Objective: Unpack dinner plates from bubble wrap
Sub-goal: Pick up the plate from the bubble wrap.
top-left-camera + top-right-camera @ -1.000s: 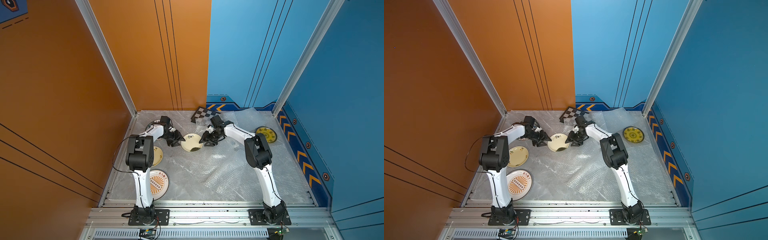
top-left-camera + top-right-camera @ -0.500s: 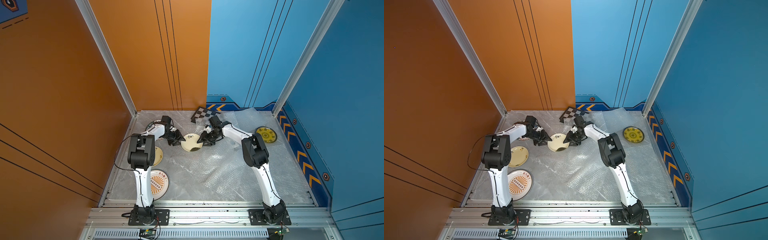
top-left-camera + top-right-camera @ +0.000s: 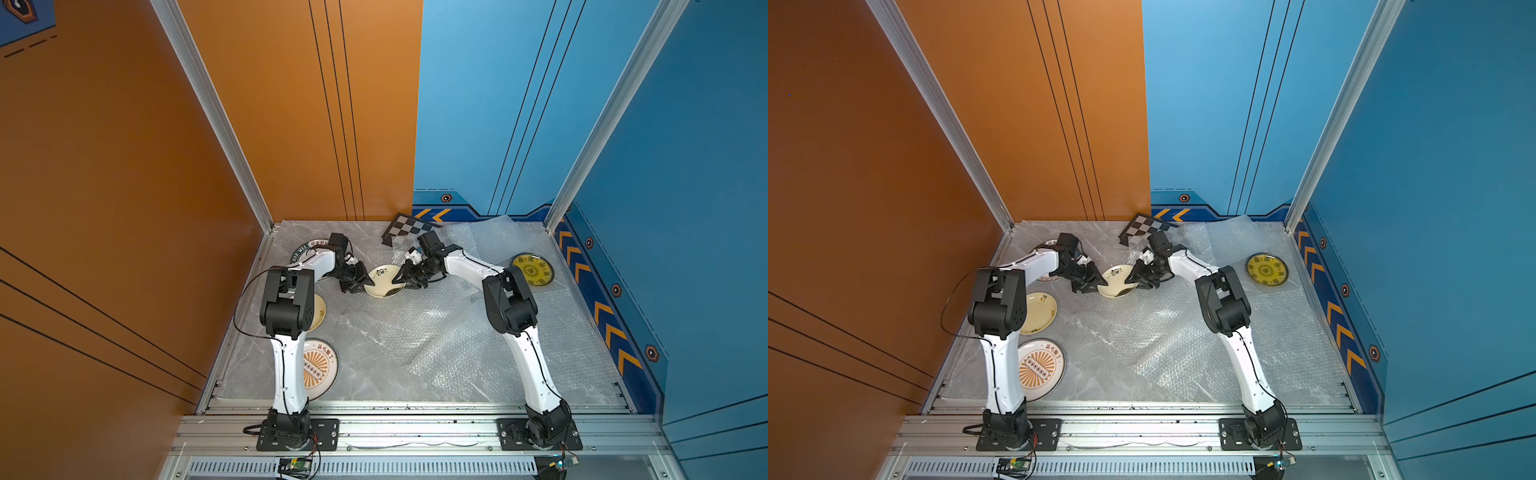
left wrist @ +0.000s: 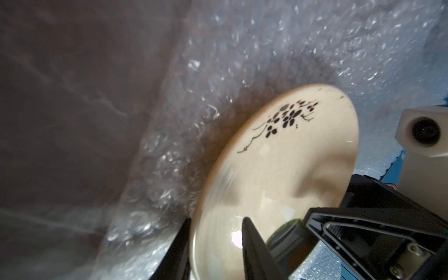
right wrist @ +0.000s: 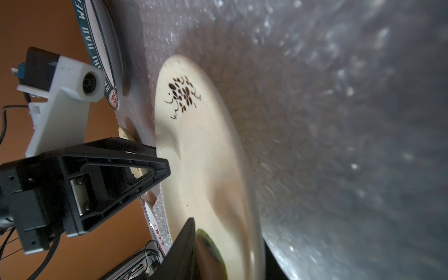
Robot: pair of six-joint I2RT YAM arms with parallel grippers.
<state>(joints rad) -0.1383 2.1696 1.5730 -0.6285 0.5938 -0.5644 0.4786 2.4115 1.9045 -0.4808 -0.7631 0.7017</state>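
Observation:
A cream plate with a black blossom blotch hangs tilted just above the bubble wrap in both top views. My left gripper is shut on one edge of its rim. My right gripper is closing on the opposite edge. Each wrist view shows one finger on the plate's face and one behind it. The plate casts a shadow on the wrap. The yellow plate lies on wrap at the far right.
By the left arm lie a green-lettered plate, a plain cream plate and an orange sunburst plate. A checkerboard leans at the back wall. Bubble wrap covers the right half of the marble floor. Walls close in on three sides.
Both grippers have narrowed onto the blotched plate's rim from opposite sides. The plate has stayed almost where it was, and both arms have shifted slightly.

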